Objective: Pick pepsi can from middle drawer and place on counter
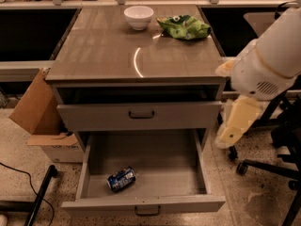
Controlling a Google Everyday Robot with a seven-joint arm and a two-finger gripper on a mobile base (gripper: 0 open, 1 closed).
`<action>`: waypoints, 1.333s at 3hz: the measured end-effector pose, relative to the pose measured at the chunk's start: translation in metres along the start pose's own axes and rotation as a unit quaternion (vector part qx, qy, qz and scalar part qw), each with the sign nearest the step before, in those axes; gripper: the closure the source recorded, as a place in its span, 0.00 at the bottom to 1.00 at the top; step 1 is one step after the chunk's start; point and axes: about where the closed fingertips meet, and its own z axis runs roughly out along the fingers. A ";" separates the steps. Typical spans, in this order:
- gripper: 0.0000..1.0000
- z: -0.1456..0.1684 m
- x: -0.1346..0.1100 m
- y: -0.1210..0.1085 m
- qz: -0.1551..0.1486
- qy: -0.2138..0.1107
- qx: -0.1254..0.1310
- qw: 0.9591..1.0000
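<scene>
The pepsi can (121, 179) is blue and lies on its side on the floor of the open middle drawer (164, 166), near the front left corner. The drawer is pulled far out, and its dark handle (147, 211) shows at the front. The counter (108, 51) is the glossy grey-brown top of the cabinet above it. My white and cream arm comes in from the right. My gripper (225, 138) hangs at the arm's cream end beside the cabinet's right side, level with the open drawer's back, to the right of and above the can.
A white bowl (138, 17) and a green snack bag (184, 26) sit at the back of the counter. The upper drawer front (141, 114) is above the open one. A cardboard box (42, 121) stands at the left, a dark pole (40, 197) at the lower left, and office chair legs (268, 166) at the right.
</scene>
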 end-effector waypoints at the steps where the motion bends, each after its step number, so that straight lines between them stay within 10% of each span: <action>1: 0.00 0.052 -0.027 0.029 -0.003 -0.039 -0.047 0.998; 2: 0.00 0.052 -0.027 0.029 -0.003 -0.039 -0.048 0.998; 4: 0.00 0.174 -0.041 0.068 -0.039 -0.061 -0.085 0.994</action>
